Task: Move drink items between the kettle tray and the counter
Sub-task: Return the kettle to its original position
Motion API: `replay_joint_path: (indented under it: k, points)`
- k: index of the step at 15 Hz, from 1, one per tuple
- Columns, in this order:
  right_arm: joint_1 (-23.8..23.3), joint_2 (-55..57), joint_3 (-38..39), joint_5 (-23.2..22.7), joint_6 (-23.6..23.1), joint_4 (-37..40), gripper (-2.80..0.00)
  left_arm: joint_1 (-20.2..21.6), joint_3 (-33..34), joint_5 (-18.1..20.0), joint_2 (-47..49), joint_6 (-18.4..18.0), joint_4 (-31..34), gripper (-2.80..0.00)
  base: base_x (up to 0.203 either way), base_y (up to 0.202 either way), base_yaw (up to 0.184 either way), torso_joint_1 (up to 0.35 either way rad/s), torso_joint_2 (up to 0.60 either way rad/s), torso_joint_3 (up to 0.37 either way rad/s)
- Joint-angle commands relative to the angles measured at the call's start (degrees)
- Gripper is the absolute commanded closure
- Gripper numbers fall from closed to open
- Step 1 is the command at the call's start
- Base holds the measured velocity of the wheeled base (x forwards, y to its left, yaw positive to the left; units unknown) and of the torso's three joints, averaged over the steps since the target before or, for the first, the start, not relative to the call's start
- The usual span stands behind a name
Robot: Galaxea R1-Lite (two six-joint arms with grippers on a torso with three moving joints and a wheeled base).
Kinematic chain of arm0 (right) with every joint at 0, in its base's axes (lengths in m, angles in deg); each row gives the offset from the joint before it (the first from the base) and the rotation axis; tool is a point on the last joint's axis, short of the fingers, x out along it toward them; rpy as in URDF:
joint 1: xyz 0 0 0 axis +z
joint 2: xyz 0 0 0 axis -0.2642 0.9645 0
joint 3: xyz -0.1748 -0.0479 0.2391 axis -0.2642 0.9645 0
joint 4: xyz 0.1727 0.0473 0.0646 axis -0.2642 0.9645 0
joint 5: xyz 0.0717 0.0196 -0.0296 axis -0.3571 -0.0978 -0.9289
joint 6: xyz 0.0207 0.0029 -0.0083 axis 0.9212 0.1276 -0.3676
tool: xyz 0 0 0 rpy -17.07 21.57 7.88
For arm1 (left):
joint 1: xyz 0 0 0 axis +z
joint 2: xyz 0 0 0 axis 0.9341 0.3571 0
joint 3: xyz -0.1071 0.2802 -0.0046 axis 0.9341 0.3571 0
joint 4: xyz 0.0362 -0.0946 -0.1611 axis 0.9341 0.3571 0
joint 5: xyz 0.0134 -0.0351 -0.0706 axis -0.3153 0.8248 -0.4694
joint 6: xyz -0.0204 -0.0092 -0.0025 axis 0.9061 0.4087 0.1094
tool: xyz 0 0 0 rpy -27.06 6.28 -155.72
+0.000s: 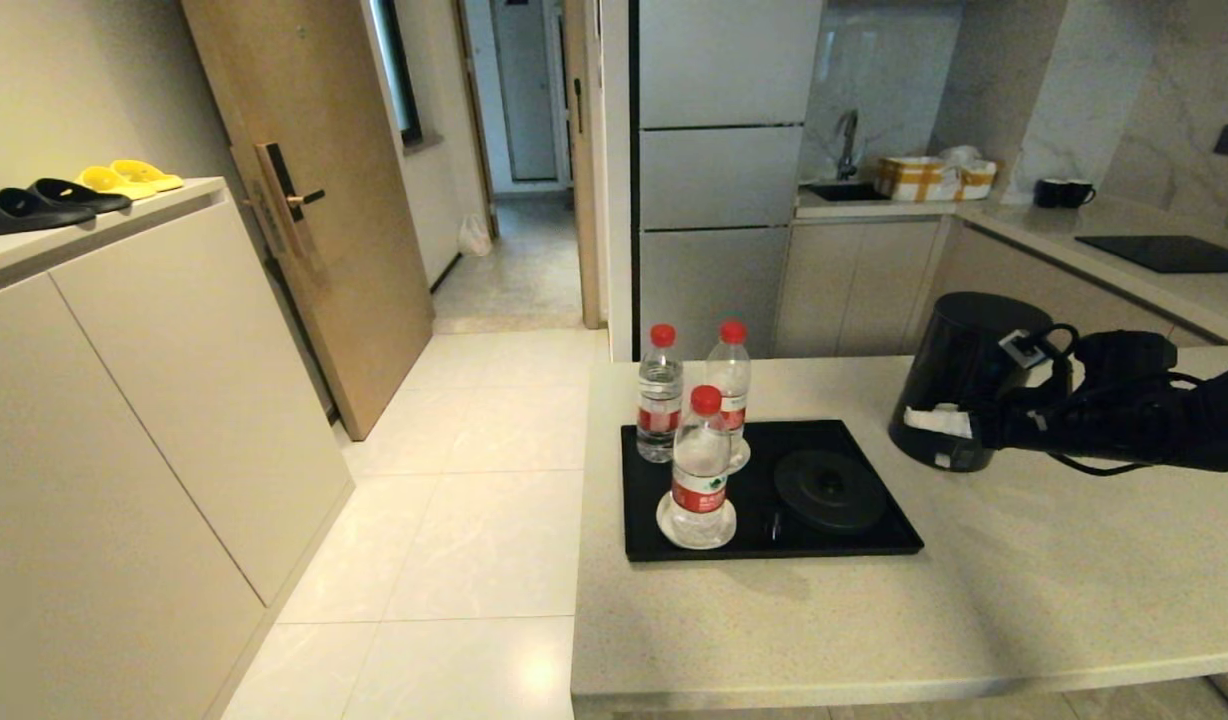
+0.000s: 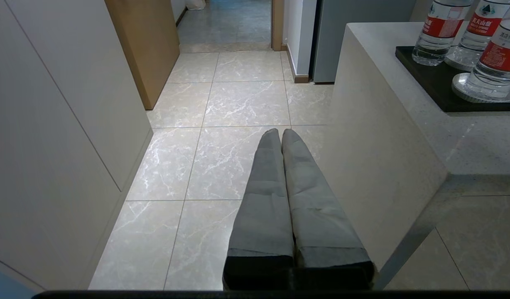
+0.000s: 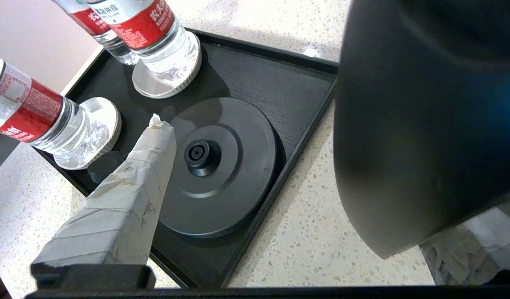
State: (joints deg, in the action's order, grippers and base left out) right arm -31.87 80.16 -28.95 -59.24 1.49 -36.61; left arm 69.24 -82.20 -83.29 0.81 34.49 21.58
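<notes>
The black kettle [image 1: 959,380] [image 3: 425,124] stands on the counter [image 1: 974,620] just right of the kettle tray [image 1: 874,545] [image 3: 280,70]. The tray's round base [image 1: 829,488] [image 3: 221,166] is bare. Three red-capped water bottles [image 1: 660,395] [image 1: 732,380] [image 1: 701,460] stand on the tray's left half. My right gripper [image 1: 949,410] [image 3: 305,158] is open at the kettle's lower side. Its near finger [image 3: 126,195] stays apart from the kettle, and the kettle hides most of the far finger. My left gripper [image 2: 281,133] is shut and empty, held at about counter height or above, near the counter's left end.
White saucers [image 1: 696,527] sit under two of the bottles. The counter's left edge [image 1: 586,500] drops to the tiled floor. Farther back are two black mugs [image 1: 1064,192] and a black hob [image 1: 1164,252]. A cabinet with slippers [image 1: 34,205] stands at the left.
</notes>
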Motion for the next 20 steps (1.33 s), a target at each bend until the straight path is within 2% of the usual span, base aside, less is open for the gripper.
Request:
replay_joint_path:
  k: [1,2,11,14,17,20]
  points:
    - [0.12,0.15,0.22,1.3,-0.09,-0.22,-2.8,0.02,0.01,-0.04,0.07,0.0,0.01,0.0,0.0,0.0,0.0,0.0,0.0,0.0]
    - [0.17,0.26,0.13,1.62,-0.09,-0.36,0.0,0.02,0.01,0.05,0.07,0.0,0.01,0.0,0.0,0.0,0.0,0.0,0.0,0.0]
    - [0.12,1.68,-0.7,2.31,0.0,-1.22,0.0,0.02,0.01,0.03,0.07,0.0,0.01,0.0,0.0,0.0,0.0,0.0,0.0,0.0]
    - [0.12,2.09,-0.91,2.61,1.32,-2.19,0.0,0.02,0.01,-0.02,0.07,0.0,0.01,0.0,0.0,0.0,0.0,0.0,0.0,0.0]
    - [0.2,0.81,-0.49,5.54,1.93,-3.0,0.0,0.02,0.01,-0.04,0.07,0.0,0.01,0.0,0.0,0.0,0.0,0.0,0.0,0.0]
    - [1.3,-4.12,2.02,6.32,1.95,-2.92,0.0,0.02,0.01,0.05,0.07,0.0,0.01,0.0,0.0,0.0,0.0,0.0,0.0,0.0]
